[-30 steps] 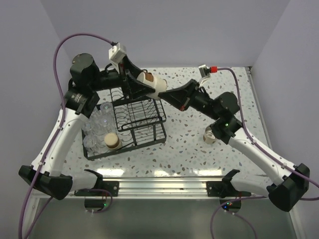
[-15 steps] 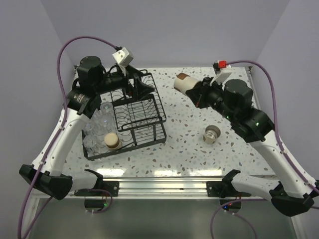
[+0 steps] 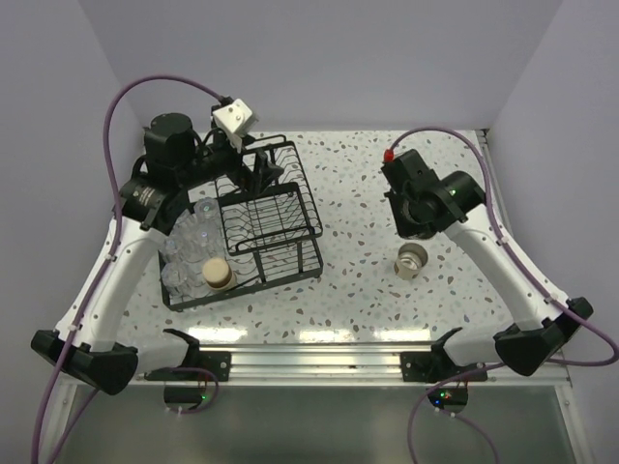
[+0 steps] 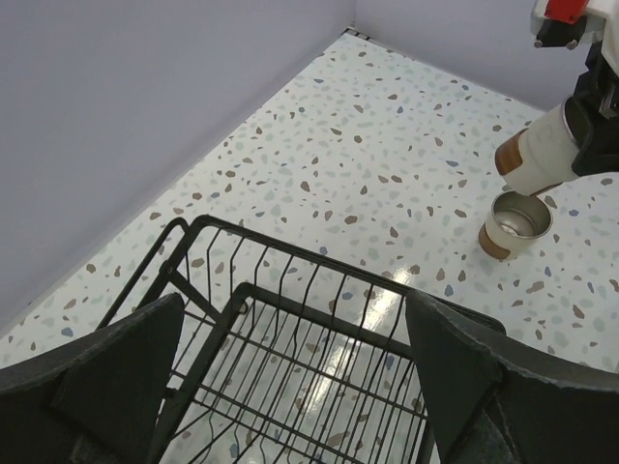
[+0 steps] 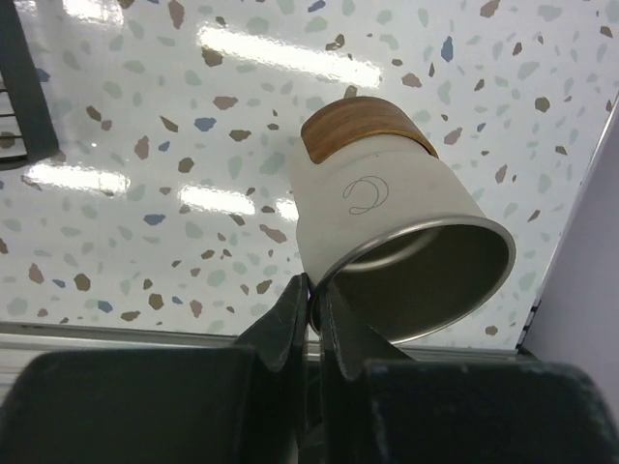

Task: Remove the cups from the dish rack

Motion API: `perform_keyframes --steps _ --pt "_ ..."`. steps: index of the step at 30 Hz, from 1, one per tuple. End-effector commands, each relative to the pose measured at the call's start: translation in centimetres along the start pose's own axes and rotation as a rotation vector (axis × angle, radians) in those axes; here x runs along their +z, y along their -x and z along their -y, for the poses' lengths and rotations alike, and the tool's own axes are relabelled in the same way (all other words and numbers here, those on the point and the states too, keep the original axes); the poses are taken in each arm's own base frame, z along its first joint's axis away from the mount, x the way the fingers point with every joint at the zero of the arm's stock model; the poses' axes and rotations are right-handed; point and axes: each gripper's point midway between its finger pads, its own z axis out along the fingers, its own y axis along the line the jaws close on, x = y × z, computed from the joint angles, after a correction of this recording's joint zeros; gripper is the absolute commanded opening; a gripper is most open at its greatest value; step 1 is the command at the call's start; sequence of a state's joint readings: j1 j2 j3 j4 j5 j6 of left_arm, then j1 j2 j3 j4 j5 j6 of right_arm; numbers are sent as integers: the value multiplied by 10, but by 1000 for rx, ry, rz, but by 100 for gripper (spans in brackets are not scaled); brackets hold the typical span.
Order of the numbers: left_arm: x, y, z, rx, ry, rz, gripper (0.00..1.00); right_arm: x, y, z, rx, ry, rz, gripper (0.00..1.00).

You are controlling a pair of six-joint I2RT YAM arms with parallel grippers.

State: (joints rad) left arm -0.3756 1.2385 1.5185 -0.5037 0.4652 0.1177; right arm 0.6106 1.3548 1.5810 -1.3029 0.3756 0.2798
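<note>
The right tool (image 5: 314, 290) is clamped on a tan cup (image 5: 387, 193), pinching only the thin wall at the rim, with one finger inside and one outside. The cup hangs tilted, its brown base pointing away and its mouth turned towards the wrist, above the bench (image 3: 358, 280). With so narrow a hold, the cup can swing or slip if the arm jolts on the way down.

A second tan cup (image 3: 413, 259) stands upright on the bench just beside and below the hanging one. In the left wrist view the two look nearly touching, though I cannot tell the real gap. If the held cup comes straight down it may clip that rim and knock the standing cup over, or land half on top of it. If it is let go while tilted, it is likely to tip and roll across the bench.

The left tool (image 4: 295, 309) hovers with its fingers wide apart and nothing between them, over the far end of the black rack (image 3: 276, 208). The rack holds several clear cups (image 3: 193, 237) packed together at its left side and one tan cup (image 3: 219, 274), upside down, near the front. As the tool reaches in, a finger could snag a wire and drag or lift the whole rack. The clear cups sit close together, so closing on one could shove or topple its neighbours.
</note>
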Motion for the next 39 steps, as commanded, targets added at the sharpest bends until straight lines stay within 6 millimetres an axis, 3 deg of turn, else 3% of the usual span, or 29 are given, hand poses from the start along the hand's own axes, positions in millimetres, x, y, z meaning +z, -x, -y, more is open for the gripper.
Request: perform_keyframes --steps 1,3,6,13,32,38,39 --pt "-13 10 -2 58 32 18 100 4 -36 22 -59 -27 -172 0" --pt "-14 9 -1 58 30 15 100 23 -41 29 -26 -16 -228 0" --pt "-15 9 0 56 26 15 100 33 -44 27 -18 3 -270 0" --pt "-16 11 0 59 29 18 100 50 -50 7 -51 89 -338 0" --pt "-13 4 -2 60 29 -3 100 97 -70 3 -111 42 -529 0" --pt "-16 1 -4 61 47 -17 100 100 -68 4 -116 37 -530 47" --pt "-16 -1 -4 59 51 -27 100 98 -65 4 -113 38 -519 50"
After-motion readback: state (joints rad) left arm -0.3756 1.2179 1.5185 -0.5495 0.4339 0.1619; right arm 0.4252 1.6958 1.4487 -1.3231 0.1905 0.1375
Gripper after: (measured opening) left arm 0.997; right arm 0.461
